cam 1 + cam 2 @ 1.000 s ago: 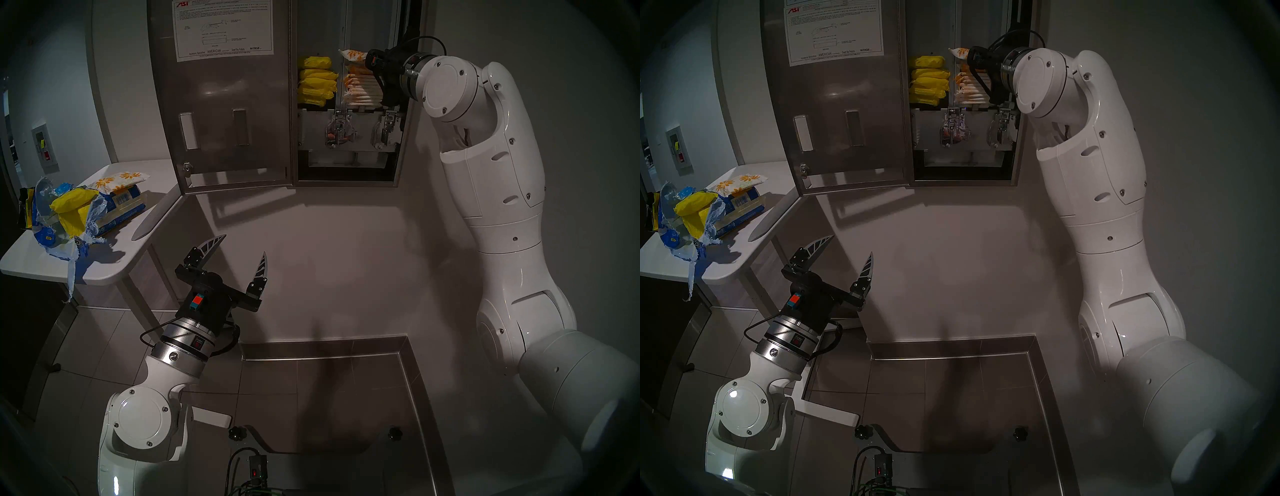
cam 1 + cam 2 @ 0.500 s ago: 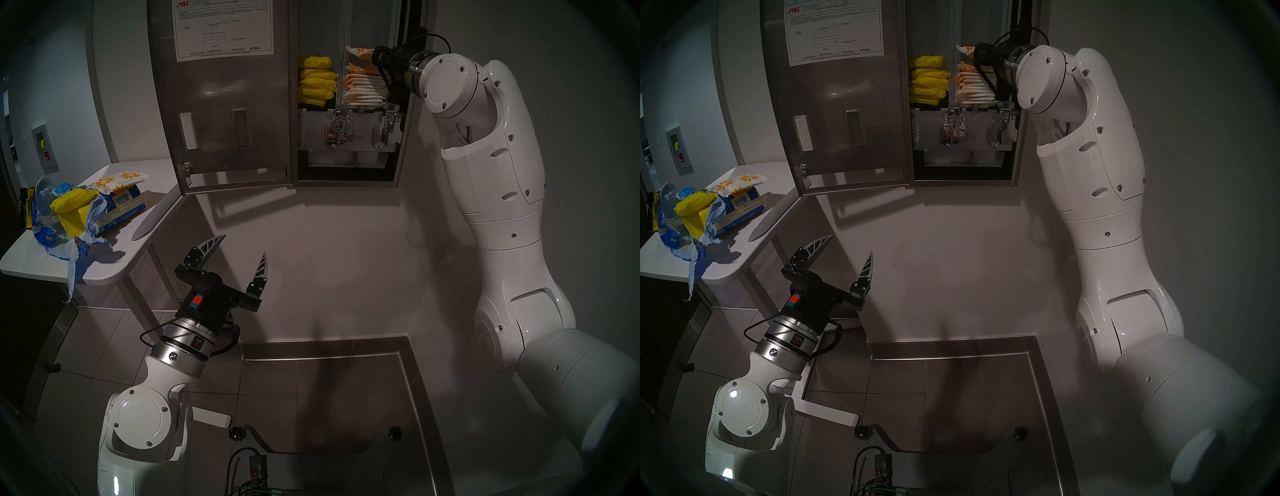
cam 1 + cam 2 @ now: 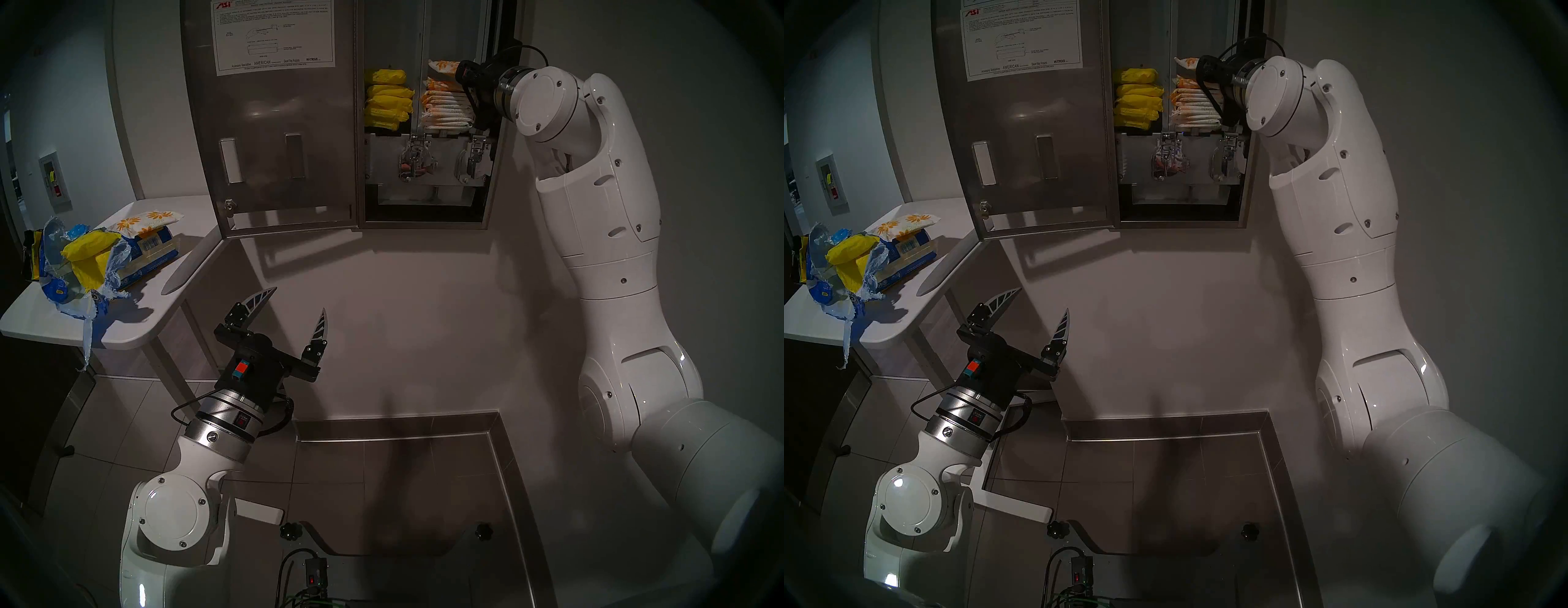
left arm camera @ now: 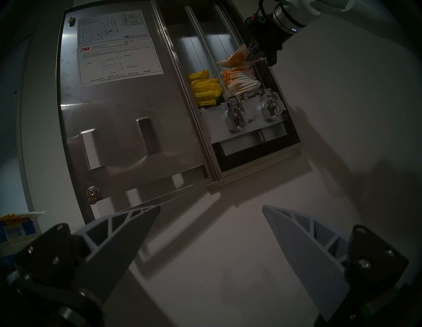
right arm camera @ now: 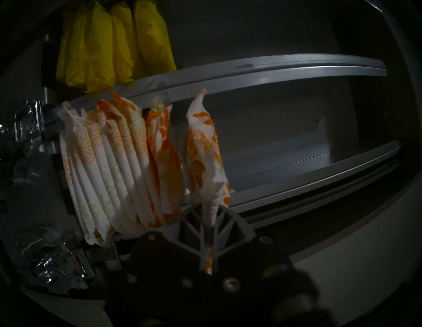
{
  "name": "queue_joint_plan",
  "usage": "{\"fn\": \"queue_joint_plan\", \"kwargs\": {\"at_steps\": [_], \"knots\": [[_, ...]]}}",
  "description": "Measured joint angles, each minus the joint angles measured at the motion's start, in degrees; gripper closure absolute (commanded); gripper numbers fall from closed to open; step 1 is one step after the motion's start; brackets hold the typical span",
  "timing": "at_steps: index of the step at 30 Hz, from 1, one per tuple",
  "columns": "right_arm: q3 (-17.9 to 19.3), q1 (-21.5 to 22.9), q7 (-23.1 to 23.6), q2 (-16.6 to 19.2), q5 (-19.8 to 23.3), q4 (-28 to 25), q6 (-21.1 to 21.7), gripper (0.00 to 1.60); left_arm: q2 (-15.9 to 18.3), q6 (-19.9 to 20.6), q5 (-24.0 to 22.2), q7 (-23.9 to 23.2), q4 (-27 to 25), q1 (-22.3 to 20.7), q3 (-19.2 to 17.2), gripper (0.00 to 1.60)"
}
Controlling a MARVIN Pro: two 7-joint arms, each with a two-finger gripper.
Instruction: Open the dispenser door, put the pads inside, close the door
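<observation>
right claw (image 5: 209, 225) clamped on the near end of one pad (image 5: 205, 157), held inside the right-hand chute just above the stack (image 5: 118, 164) of daisy pads, gap between them visible in the right wrist view. Yellow packets (image 5: 114, 43) sit in the neighbouring chute past the divider rail (image 5: 262, 70). Door (image 3: 280, 140) swung fully open to the left

left claw (image 3: 297, 303) wide open, empty, parked low in front of the wall, well clear

To land it clean: keep the pad flat and parallel to the stack, push its free end to the back wall, lower until it touches the top pad, then let go and pull straight out. Watch the far corner against the rail; soft wrapper will likely fold if it catches

One more pad (image 3: 148, 220) on the tabletop (image 3: 140, 322), lying on the torn bag (image 3: 85, 271)
</observation>
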Motion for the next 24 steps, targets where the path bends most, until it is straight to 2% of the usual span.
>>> {"fn": "queue_joint_plan", "kwargs": {"at_steps": [24], "knots": [[-0.42,5.38,-3.60,-5.19,-0.10,11.02,-1.63,1.60,0.02,0.00,-0.01,0.02,0.01,0.00,0.02,0.00]]}}
